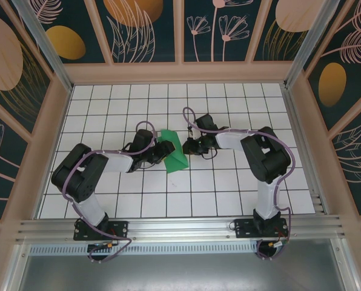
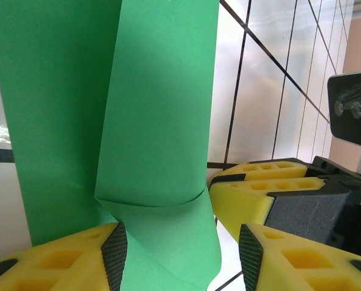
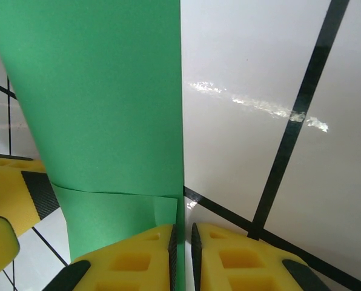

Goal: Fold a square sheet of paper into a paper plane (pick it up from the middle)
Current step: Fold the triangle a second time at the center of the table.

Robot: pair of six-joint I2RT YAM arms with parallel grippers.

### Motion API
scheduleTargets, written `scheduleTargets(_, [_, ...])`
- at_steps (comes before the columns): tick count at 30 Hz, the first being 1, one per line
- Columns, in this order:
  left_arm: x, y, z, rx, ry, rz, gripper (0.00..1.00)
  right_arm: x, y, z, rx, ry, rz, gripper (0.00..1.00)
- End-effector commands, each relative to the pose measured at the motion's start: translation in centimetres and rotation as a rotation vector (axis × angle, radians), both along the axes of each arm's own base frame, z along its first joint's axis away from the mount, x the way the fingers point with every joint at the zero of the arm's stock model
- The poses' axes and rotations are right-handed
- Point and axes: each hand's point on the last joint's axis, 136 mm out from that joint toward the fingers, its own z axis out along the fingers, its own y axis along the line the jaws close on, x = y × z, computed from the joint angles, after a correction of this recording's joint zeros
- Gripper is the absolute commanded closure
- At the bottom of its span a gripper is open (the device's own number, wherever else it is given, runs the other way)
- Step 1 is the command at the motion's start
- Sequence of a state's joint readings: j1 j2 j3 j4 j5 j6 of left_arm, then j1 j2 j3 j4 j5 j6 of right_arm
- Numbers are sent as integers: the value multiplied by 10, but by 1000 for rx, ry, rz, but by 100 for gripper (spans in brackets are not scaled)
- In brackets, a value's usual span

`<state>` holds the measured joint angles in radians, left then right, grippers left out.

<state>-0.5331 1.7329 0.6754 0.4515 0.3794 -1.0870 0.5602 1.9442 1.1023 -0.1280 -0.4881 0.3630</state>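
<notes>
Paper sheet (image 1: 172,153), partly folded, right gripper (image 3: 182,242) slightly open at its edge, left gripper (image 2: 182,251) spread around it

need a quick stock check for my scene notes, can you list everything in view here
paper: one, bright green, partly folded, mid-table between the claws
table: one, white tiles with black grid lines, under everything
wall panels: several, dark teal with tan flower prints, around the table
rail: one, silver metal, along the near edge
left arm, right arm: two, black and white, purple cables, bolted at the near edge
wrist camera: one, pale housing, on the right arm
left claw: yellow fingers, open, paper between them
right claw: yellow fingers, slightly open at the paper's edge
</notes>
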Motion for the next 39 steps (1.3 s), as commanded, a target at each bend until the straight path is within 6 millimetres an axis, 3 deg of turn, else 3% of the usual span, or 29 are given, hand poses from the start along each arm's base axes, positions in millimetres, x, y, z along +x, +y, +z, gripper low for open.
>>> scheduleTargets(1, [2,-7,6,-33,-11,-11,46,-6,-4,-10,-6,30,-11,81])
scheduleTargets(9, [-4,-11,16,-92,-41,-31,46,-5,-6,-12,-10,36,-24,81])
scheduleTargets(18, [-15,-33,25,-100,-63,-107,46,-6,-8,-15,-17,46,-35,81])
scheduleTargets(21, [-16,-23,8,-14,-20,-74,46,-6,-8,-14,-17,45,-36,81])
scheduleTargets(24, [-14,-8,6,63,-24,-22,46,-5,-8,-10,-11,40,-33,81])
scheduleTargets(29, [-14,2,6,93,-19,23,45,-3,3,18,63,-8,4,79])
scheduleTargets(34, [-15,5,4,91,-9,43,45,-6,10,32,118,-22,43,71])
scheduleTargets(39, [-15,4,1,86,0,42,46,-14,14,36,163,-17,77,70])
